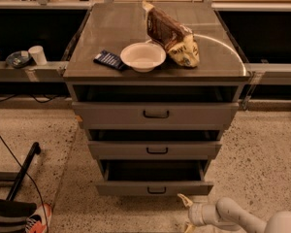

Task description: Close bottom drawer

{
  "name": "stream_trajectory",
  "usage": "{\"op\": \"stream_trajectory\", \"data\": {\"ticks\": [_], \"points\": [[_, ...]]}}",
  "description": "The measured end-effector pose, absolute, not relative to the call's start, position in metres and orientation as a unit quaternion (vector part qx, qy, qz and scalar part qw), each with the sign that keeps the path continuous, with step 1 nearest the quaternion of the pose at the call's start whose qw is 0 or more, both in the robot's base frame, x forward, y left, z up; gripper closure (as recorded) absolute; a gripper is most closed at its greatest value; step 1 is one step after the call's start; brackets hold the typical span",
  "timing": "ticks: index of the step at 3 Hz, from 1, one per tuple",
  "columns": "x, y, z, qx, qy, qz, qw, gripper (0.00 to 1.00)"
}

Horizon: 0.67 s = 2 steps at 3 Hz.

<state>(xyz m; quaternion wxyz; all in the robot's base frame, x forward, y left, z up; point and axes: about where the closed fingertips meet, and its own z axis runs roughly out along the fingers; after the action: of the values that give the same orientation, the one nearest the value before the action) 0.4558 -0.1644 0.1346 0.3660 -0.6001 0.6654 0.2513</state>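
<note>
The bottom drawer (154,188) is the narrowest grey drawer of the cabinet, with a small dark loop handle (156,190). It stands out a short way, showing a dark strip of its tray (155,171). My gripper (186,213) is low on the floor side, just below and right of the drawer front, apart from it. Its pale fingers (184,200) are spread open and hold nothing. The white arm (242,217) runs off to the lower right.
The mid drawer (155,149) and top drawer (155,114) also stick out slightly. On the cabinet top are a white bowl (143,56), a brown snack bag (172,33) and a blue packet (108,59). A black pole (22,171) and a shoe (36,217) lie on the floor at left.
</note>
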Motion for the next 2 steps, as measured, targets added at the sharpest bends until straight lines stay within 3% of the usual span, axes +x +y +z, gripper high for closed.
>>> {"op": "stream_trajectory", "data": {"ticks": [1,2], "points": [[0.4560,-0.1642,0.1348,-0.600,0.665,0.251,0.366,0.00],[0.4641,-0.1588,0.1418,-0.609,0.654,0.248,0.374,0.18]]}}
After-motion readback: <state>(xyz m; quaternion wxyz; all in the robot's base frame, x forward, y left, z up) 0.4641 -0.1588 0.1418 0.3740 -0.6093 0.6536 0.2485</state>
